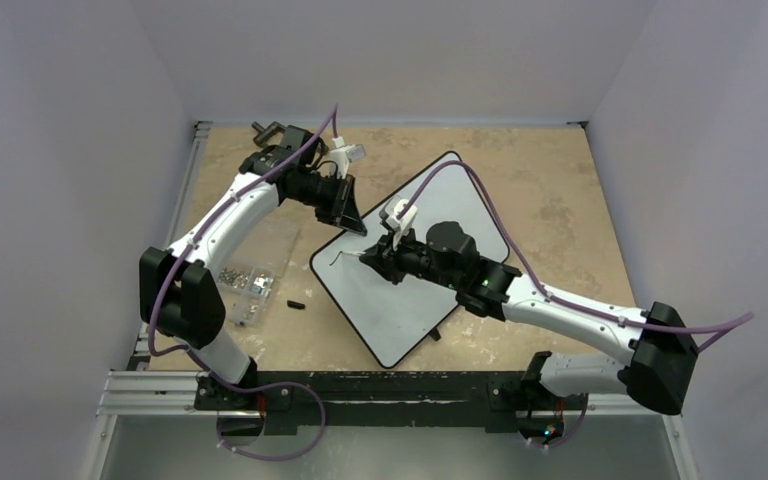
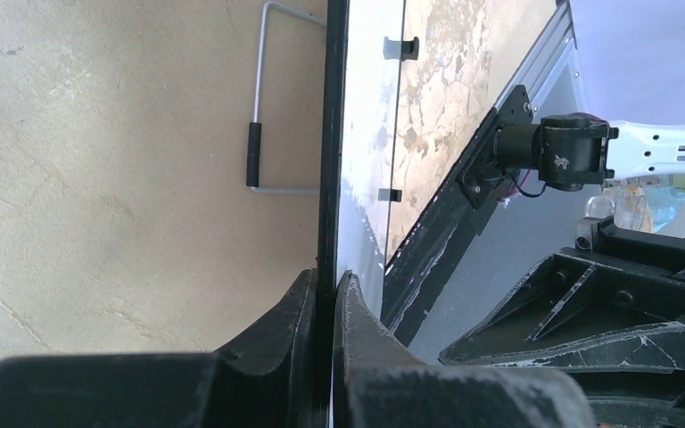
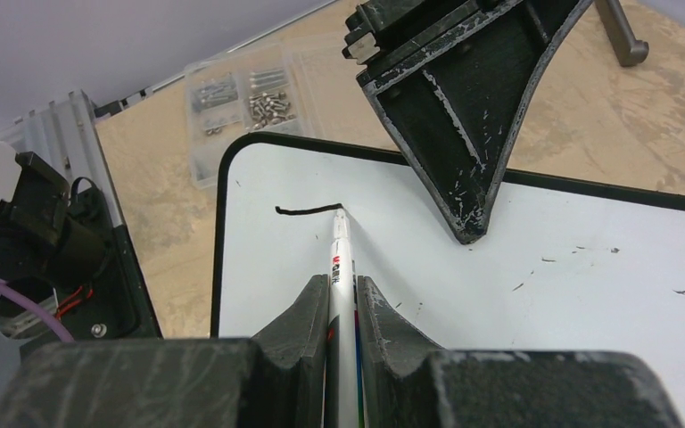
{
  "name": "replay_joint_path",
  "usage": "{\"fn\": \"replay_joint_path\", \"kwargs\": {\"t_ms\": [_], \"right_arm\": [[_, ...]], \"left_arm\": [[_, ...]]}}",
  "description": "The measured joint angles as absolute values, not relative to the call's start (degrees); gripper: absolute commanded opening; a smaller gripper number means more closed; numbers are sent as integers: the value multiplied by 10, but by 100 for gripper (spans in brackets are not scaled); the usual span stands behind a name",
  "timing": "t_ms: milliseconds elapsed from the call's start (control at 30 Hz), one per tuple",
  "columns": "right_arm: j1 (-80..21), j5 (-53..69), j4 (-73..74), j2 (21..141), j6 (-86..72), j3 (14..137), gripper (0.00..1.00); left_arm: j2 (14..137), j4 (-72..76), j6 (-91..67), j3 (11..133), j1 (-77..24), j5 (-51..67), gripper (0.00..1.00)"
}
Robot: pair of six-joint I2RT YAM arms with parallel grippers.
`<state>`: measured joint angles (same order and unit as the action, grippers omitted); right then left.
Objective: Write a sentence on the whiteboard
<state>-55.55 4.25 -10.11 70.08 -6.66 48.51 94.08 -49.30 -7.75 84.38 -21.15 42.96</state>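
The whiteboard (image 1: pixel 410 290) stands tilted cornerwise on the table, white with a thin black rim. My left gripper (image 1: pixel 352 222) is shut on its far left edge; in the left wrist view the rim (image 2: pixel 331 134) runs straight between the left gripper (image 2: pixel 331 278) pads. My right gripper (image 3: pixel 343 278) is shut on a white marker (image 3: pixel 342 254). The marker's tip touches the board (image 3: pixel 499 294) near its left corner. Of the sentence, only one short black stroke (image 3: pixel 308 210) shows, ending at the tip. The left gripper's fingers (image 3: pixel 464 134) stand just beyond it.
A clear plastic box of screws (image 1: pixel 245 280) sits left of the board, with a small black cap (image 1: pixel 295 303) beside it. A wire stand with a black grip (image 2: pixel 263 107) lies on the tan tabletop. Faint specks (image 3: pixel 544 260) mark the board's right part.
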Motion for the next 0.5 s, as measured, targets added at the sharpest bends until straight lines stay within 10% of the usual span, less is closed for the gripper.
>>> {"fn": "replay_joint_path", "kwargs": {"t_ms": [500], "right_arm": [[-554,71,-67,667,-63,485,0]], "left_arm": [[932,-494,-79,844,-215,424,0]]}}
